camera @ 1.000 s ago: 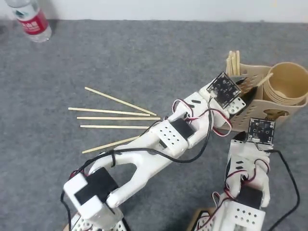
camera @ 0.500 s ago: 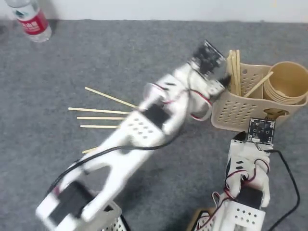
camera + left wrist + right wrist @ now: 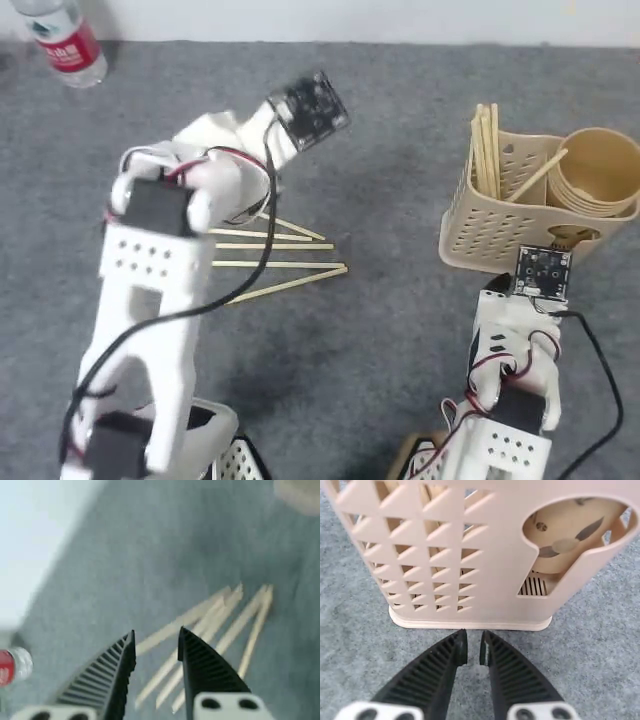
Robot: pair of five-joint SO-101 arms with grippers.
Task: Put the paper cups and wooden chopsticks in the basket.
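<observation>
Left gripper (image 3: 156, 642) is back from the basket (image 3: 490, 235), over the loose chopsticks (image 3: 280, 265) left of centre. Its jaws are parted and empty, so another pickup looks due. The right gripper (image 3: 472, 647) is nearly closed and empty.

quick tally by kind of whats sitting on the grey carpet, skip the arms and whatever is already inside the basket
wooden chopsticks: 5, lying loose
basket: 1
plastic bottle: 1
total: 7
</observation>
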